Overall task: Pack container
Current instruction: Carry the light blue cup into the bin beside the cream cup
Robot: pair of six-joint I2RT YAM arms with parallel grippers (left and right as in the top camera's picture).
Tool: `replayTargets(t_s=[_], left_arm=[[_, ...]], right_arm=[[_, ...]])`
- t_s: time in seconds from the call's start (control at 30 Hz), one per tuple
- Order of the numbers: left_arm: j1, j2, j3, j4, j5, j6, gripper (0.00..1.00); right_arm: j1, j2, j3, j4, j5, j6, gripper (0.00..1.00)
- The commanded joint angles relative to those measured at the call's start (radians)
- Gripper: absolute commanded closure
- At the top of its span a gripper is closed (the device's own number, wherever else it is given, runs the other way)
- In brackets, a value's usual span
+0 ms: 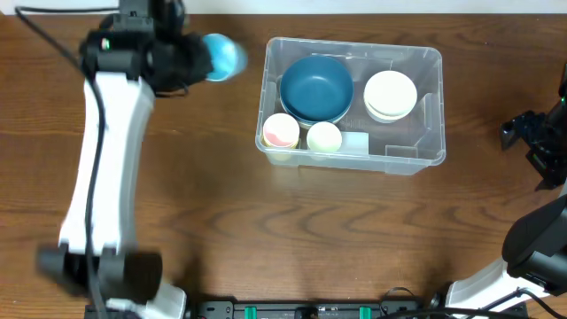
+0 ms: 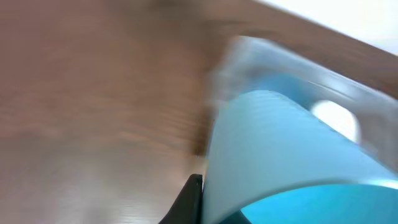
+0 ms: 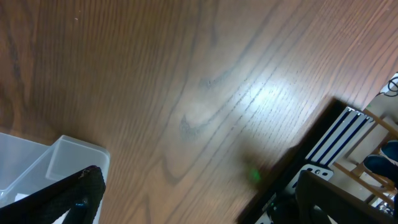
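Note:
The clear plastic container [image 1: 425, 106] stands at the table's upper middle. It holds a dark blue bowl [image 1: 316, 87], a stack of white plates [image 1: 391, 95], a pink-lined cup [image 1: 282, 131] and a pale yellow cup [image 1: 324, 137]. My left gripper [image 1: 199, 58] is shut on a light blue cup [image 1: 223, 57] and holds it just left of the container. The cup fills the lower right of the left wrist view [image 2: 292, 155], with the blurred container [image 2: 298, 62] beyond. My right gripper [image 1: 532, 137] is open and empty, right of the container; its fingers show apart in the right wrist view [image 3: 199, 199].
Bare wooden table [image 1: 266, 230] lies in front of the container. The left arm [image 1: 106, 159] runs down the left side. In the right wrist view a container corner [image 3: 62, 155] sits at lower left and the table's edge with a striped object [image 3: 348, 134] at right.

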Motion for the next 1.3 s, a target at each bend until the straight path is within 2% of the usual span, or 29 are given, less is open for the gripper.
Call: replayTargets(t_s=[0.0, 0.17, 0.33, 0.7, 1.27], left_arm=[[-0.167, -0.032, 0.002, -0.013, 0.004, 0.092, 0.94], [-0.406, 0.009, 0.002, -0.031, -0.206, 0.091, 0.94], [-0.526, 0.101, 0.002, -0.024, -0.281, 0.085, 0.94], [-0.534, 0.246, 0.002, -0.035, -0.282, 0.064, 0.94], [-0.452, 0.262, 0.0, -0.055, -0.296, 0.049, 0.94]], right_arm=[[0.004, -0.005, -0.001, -0.001, 0.011, 0.012, 0.01], [0.0, -0.005, -0.001, -0.001, 0.011, 0.012, 0.01], [0.0, -0.005, -0.001, -0.001, 0.011, 0.012, 0.01], [0.0, -0.005, -0.001, -0.001, 0.011, 0.012, 0.01], [0.0, -0.005, -0.001, -0.001, 0.011, 0.012, 0.02]])
